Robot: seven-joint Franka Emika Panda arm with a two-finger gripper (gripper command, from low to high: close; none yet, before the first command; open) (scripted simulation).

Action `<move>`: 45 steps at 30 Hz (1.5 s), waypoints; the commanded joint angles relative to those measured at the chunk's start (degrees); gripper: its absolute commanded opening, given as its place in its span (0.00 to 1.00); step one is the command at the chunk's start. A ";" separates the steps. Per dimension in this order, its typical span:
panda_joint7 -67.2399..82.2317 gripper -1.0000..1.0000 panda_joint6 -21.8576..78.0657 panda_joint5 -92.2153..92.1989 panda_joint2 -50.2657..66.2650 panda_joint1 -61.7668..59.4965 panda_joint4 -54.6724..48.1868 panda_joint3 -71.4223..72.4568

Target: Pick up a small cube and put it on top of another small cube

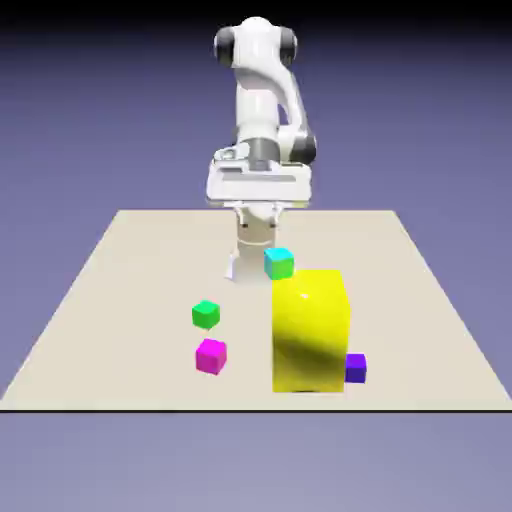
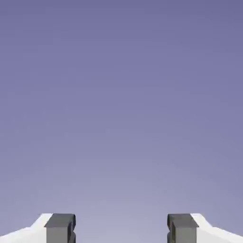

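The backdrop is a plain blue-violet, darkening to black along the top of the exterior view, behind a pale beige table (image 1: 120,290). The small violet-purple cube (image 1: 356,368) is located near the table's front edge, on the exterior view's right, directly beside the yellow block (image 1: 309,335); whether the two touch cannot be determined. It sits flat, one face turned nearly square to the camera; being a cube, it presents no evident long axis. The yellow block stands upright, its long axis vertical, towering over the cube and closing off its side toward the exterior view's left. Behind the block, a cyan-topped green cube (image 1: 279,264) shows above its upper edge. Toward the exterior view's left stand a green cube (image 1: 206,314) and, nearer the front, a magenta-pink cube (image 1: 211,356), both turned at an angle. The violet-purple cube has bare table toward the exterior view's right and a narrow strip before the front edge. The gripper (image 2: 121,230) is released, its fingertips (image 2: 60,228) well apart with nothing between them; the hand view shows only backdrop beyond. The arm (image 1: 258,100) holds it above the table's far part, well apart from the violet-purple cube.
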State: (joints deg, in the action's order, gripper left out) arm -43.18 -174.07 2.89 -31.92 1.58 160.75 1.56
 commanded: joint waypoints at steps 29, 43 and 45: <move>8.45 0.50 62.32 45.21 60.03 10.42 -43.66 29.01; 11.04 0.00 74.49 51.65 78.00 8.30 -51.93 28.54; 13.14 0.00 79.46 48.10 75.10 9.76 -54.70 31.02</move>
State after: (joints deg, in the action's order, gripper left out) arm -30.02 -94.59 50.88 43.18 11.35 106.05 32.57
